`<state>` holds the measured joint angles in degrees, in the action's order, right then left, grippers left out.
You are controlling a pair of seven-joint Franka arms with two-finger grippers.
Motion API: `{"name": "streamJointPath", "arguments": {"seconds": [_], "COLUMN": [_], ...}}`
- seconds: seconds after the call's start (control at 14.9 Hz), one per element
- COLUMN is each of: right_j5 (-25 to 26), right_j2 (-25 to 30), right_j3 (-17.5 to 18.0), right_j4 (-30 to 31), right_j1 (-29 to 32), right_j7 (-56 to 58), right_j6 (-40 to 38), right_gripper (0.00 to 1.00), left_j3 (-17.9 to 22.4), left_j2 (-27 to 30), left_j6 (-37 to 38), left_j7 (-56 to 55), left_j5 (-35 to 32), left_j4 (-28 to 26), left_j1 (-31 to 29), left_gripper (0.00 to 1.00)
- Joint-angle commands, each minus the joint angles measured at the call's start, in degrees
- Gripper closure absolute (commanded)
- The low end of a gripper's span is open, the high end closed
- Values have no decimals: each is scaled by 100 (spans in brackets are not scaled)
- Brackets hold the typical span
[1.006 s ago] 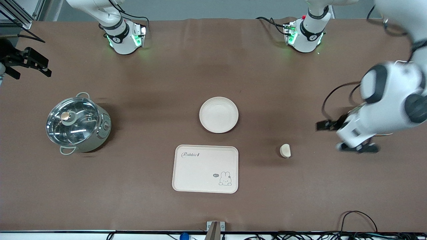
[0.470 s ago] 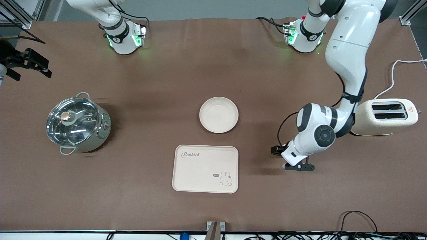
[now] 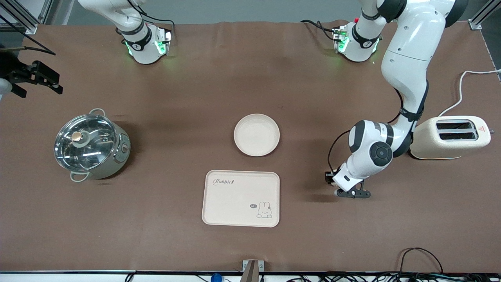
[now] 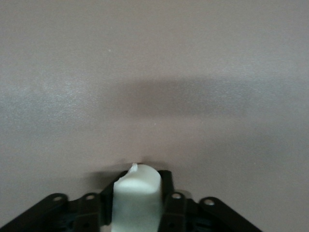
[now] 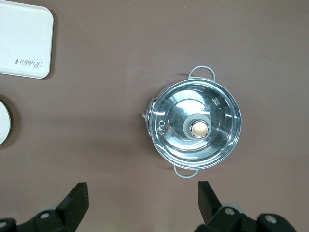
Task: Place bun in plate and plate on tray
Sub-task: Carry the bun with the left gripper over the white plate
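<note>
The bun (image 4: 137, 200) is a pale cream lump standing between the fingers of my left gripper (image 4: 139, 180), which press against both its sides just above the brown table. In the front view the left gripper (image 3: 341, 185) is low at the table, toward the left arm's end from the tray, and it hides the bun. The round off-white plate (image 3: 256, 134) lies empty mid-table. The cream rabbit tray (image 3: 235, 203) lies nearer to the front camera than the plate, also empty. My right gripper (image 5: 142, 203) is open and empty, waiting high over the right arm's end (image 3: 34, 77).
A steel pot with a glass lid (image 3: 91, 144) stands toward the right arm's end; it also shows in the right wrist view (image 5: 195, 128). A cream toaster (image 3: 450, 138) with a white cord stands at the left arm's end, beside the left arm's elbow.
The left arm swung in from the left arm's end of the table and came down on the bun, which now sits between its fingers. The right arm has barely moved.
</note>
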<state>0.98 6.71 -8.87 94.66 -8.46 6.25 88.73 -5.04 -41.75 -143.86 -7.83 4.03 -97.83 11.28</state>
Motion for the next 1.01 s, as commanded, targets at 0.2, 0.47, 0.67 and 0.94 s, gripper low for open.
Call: {"name": "streamJointPath", "arguments": {"seconds": [0.2, 0.47, 0.67, 0.94], "right_j5": [-106, -309, -309, -317], "right_j2": [-135, -346, -486, -802], "right_j3": [25, 25, 25, 34], "right_j4": [-61, -123, -114, -114], "right_j1": [-15, -103, -331, -543], "right_j7": [17, 17, 17, 8], "right_j6": [91, 162, 356, 610], "right_gripper": [0, 0, 0, 0], "left_j3": [-85, -111, -120, -120], "left_j2": [334, -86, -430, -466], "left_j6": [1328, 1818, 1443, 1133], "left_j7": [-592, -2973, -4478, -4869], "left_j5": [46, 98, 98, 98], "left_j4": [585, 1563, 1644, 1627], "left_j1": [767, 1726, 2447, 2695], "left_gripper": [100, 100, 82, 0]}}
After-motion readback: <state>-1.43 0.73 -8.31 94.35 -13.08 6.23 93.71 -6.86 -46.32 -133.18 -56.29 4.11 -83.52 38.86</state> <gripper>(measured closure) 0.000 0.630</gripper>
